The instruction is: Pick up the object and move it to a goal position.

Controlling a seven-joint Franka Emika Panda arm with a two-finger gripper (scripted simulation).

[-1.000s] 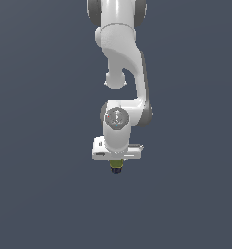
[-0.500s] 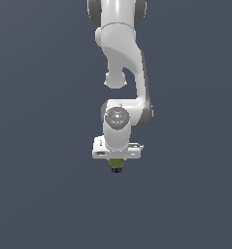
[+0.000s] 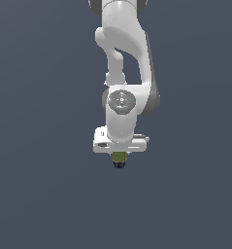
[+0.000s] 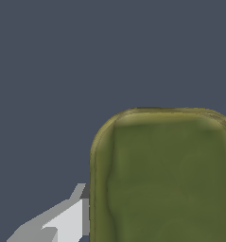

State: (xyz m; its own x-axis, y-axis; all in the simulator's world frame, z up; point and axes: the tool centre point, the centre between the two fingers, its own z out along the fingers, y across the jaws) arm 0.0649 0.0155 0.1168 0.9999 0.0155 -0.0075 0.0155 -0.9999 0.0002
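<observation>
The object (image 3: 119,157) is a small olive-green cylinder with a dark navy lower end. It hangs upright just under the white hand of the arm in the exterior view, off any surface. My gripper (image 3: 119,160) is shut on it, and the hand hides most of the fingers. In the wrist view the object (image 4: 161,179) fills much of the picture as a rounded olive-green block. One grey-white finger (image 4: 67,220) lies against its side. No reddish mark shows.
Only a plain dark grey-blue background shows around the arm (image 3: 124,58) in both views. No goal marker, table edge or other object is in view.
The arm has moved up a little and slightly toward the exterior view's right. The object has stayed in the gripper.
</observation>
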